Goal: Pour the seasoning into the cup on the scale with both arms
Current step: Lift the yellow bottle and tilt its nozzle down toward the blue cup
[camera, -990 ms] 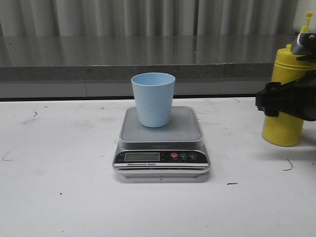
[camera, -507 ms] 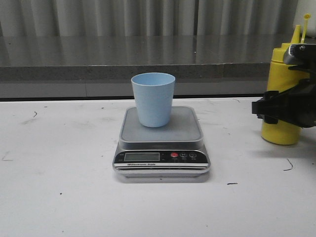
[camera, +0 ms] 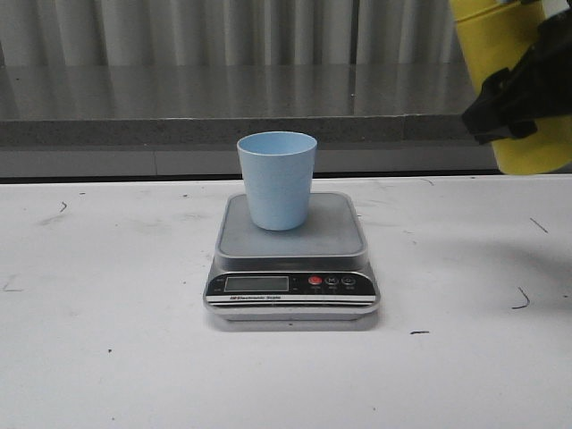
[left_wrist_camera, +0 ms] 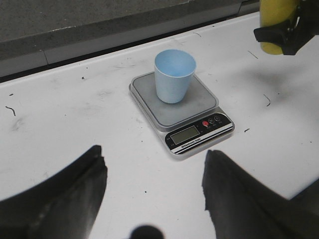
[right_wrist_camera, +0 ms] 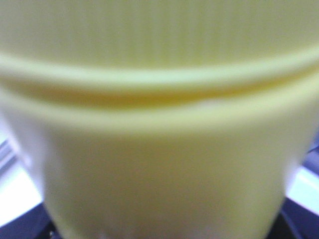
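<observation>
Seasoning, a tall opaque yellow plastic squeeze bottle, held clear of the white table at the upper right of the front view, tilted a little, top cut off by the frame edge. Clamped across the body by the black right gripper, fingers closed on the yellow wall. Filling the right wrist view as a blurred yellow surface with a ridge running across. Seen from the left wrist as a yellow base beside the black gripper, well apart from the cup and off to its side.

Small pale blue plastic tumbler, the cup, upright on the steel platform of the flat silver digital kitchen scale, black front panel with display and red button facing the camera; cup interior hidden from the front.

Black left gripper raised above the table near the scale, fingers spread wide, holding nothing
</observation>
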